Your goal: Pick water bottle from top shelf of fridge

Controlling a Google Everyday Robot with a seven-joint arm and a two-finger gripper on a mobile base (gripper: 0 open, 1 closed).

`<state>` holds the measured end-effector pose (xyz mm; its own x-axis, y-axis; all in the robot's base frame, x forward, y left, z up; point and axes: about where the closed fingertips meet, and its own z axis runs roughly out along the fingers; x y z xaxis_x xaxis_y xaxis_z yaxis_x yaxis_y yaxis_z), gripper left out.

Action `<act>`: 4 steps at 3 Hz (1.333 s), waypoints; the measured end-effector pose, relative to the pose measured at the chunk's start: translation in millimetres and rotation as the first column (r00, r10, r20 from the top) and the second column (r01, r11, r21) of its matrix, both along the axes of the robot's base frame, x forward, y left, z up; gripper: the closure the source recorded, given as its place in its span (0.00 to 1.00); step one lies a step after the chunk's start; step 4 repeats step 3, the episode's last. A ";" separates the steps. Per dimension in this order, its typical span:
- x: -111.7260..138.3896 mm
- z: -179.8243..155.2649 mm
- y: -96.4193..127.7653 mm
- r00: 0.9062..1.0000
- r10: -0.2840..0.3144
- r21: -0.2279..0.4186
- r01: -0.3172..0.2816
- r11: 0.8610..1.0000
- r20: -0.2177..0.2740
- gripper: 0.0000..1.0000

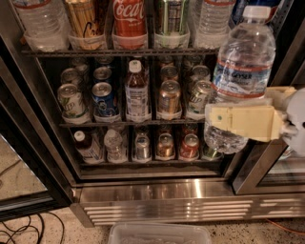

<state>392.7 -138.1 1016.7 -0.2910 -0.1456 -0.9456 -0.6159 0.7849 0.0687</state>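
I see the water bottle [244, 62] at 3 o'clock, in front of the steel fridge's [162, 195] right edge. It is clear ribbed plastic with a white cap, long axis nearly upright, cap toward 12. The gripper's [219, 119] flat cream fingers pinch its lower body. The thin wire top shelf [119, 51] runs at 11.

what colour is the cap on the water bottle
White cap, clearest in the camera view; the pincer holds the water bottle at frame right.
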 end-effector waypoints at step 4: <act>-10.8 -44.0 16.0 0.983 0.102 0.049 -0.095 0.994 -0.154 1.00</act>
